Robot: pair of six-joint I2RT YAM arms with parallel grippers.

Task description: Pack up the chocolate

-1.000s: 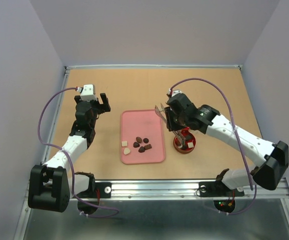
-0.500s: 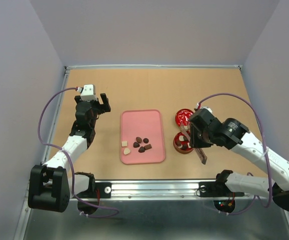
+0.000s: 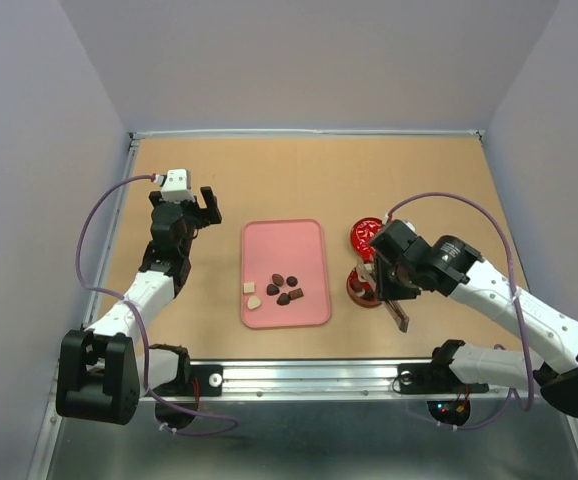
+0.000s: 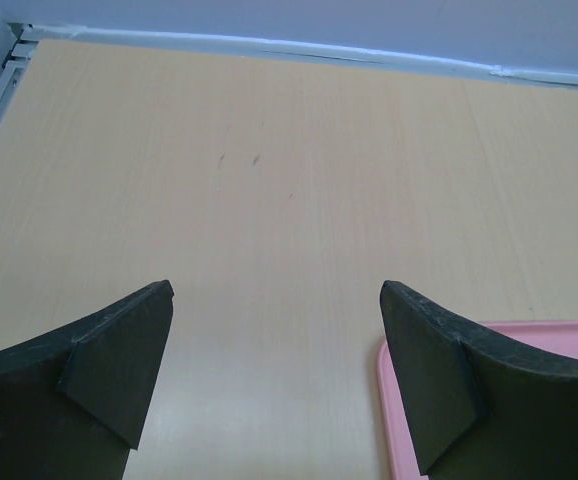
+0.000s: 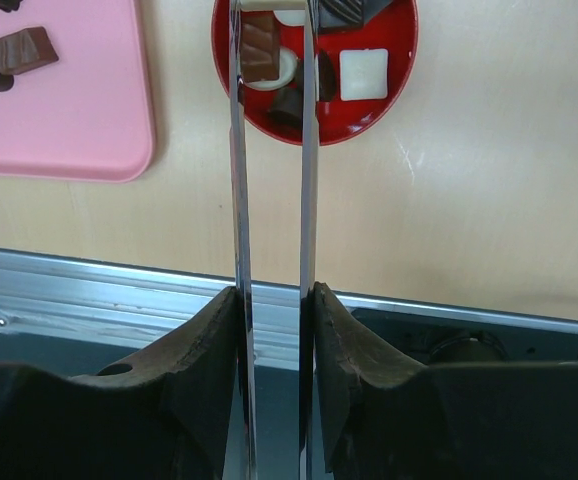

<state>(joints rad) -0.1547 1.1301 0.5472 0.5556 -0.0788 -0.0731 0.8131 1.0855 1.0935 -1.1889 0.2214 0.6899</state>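
Several chocolates [image 3: 283, 288], dark brown with two cream ones, lie at the near end of the pink tray [image 3: 284, 245]. More chocolates [image 5: 363, 72] lie in the open round red tin [image 5: 369, 115], which also shows in the top view [image 3: 362, 291]. My right gripper [image 3: 387, 290] is shut on metal tongs [image 5: 237, 200]. Their two blades reach over the tin, a brown piece [image 5: 260, 46] between them; the blade tips are cut off by the frame. My left gripper [image 3: 207, 200] is open and empty, left of the tray.
The tin's decorated red lid [image 3: 366, 233] lies just behind the tin. The metal front rail [image 5: 89, 290] runs close below the tin. The tray's corner [image 4: 529, 335] shows beside my left fingers. Grey walls enclose the table.
My right arm has swung from above the tin round to its near right side, turning the tongs and uncovering the lid. The left arm has not moved.
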